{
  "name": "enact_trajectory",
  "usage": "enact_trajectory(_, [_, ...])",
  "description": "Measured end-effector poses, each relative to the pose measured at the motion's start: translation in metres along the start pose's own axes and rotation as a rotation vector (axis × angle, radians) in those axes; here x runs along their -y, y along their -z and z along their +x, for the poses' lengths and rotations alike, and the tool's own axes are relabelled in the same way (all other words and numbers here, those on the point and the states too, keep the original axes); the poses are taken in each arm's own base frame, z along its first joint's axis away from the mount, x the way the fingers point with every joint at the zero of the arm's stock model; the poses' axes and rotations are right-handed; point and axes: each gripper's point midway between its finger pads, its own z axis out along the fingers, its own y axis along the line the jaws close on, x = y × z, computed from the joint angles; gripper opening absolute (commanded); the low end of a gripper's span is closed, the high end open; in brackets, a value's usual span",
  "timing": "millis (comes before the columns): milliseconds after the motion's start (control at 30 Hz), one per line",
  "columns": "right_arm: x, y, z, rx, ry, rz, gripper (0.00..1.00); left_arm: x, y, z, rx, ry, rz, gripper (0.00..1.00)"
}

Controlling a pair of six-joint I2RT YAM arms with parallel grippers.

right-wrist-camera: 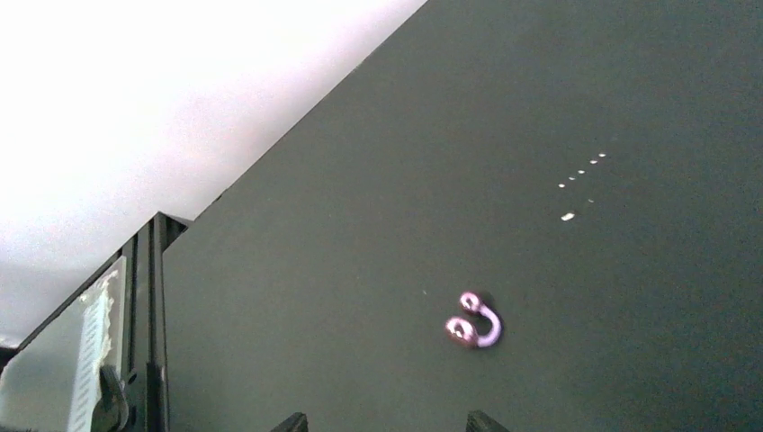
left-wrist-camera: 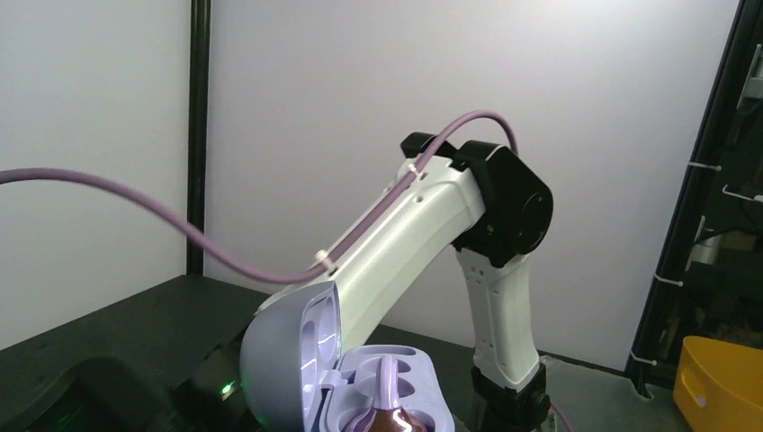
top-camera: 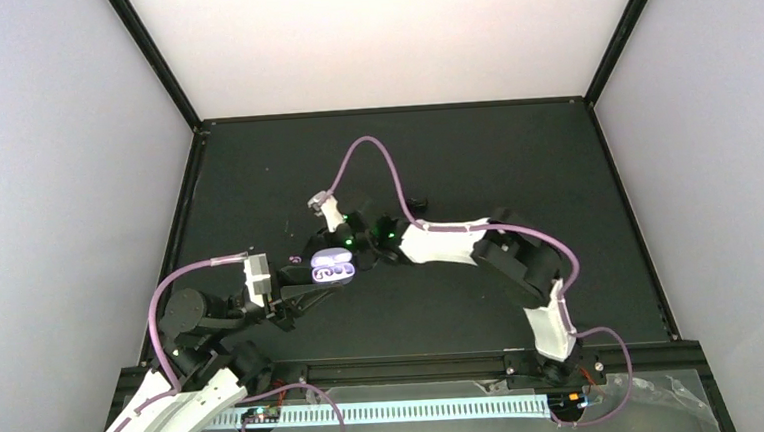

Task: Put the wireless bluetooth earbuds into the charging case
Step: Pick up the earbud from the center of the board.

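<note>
The lavender charging case (top-camera: 331, 271) is open and held off the dark mat, with my left gripper (top-camera: 314, 285) shut on it from the left. In the left wrist view its lid (left-wrist-camera: 283, 360) stands up on the left. One lilac earbud (left-wrist-camera: 393, 405) sits in a well of the base (left-wrist-camera: 423, 364); my own fingers are out of that view. A second earbud (right-wrist-camera: 473, 321), a small U-shaped piece, lies loose on the mat, also seen as a tiny earbud (top-camera: 292, 259) left of the case. My right gripper (right-wrist-camera: 387, 423) is open and empty, just short of it.
The right arm (top-camera: 450, 240) reaches across the mat (top-camera: 455, 161) right behind the case. Purple cables loop above both arms. The mat's black frame rail (right-wrist-camera: 153, 342) runs along the left of the right wrist view. A few white specks (right-wrist-camera: 580, 171) dot the mat.
</note>
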Motion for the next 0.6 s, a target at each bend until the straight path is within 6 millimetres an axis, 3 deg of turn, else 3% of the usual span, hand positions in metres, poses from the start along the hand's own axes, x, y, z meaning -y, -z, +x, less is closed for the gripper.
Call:
enact_trajectory(333, [-0.004, -0.067, 0.011, -0.048, 0.067, 0.030, 0.52, 0.000, 0.001, 0.003, -0.012, -0.018, -0.003, 0.02])
enact_trajectory(600, [0.026, -0.094, 0.035, -0.094, 0.102, 0.177, 0.52, 0.001, 0.004, 0.002, -0.008, -0.038, -0.002, 0.02])
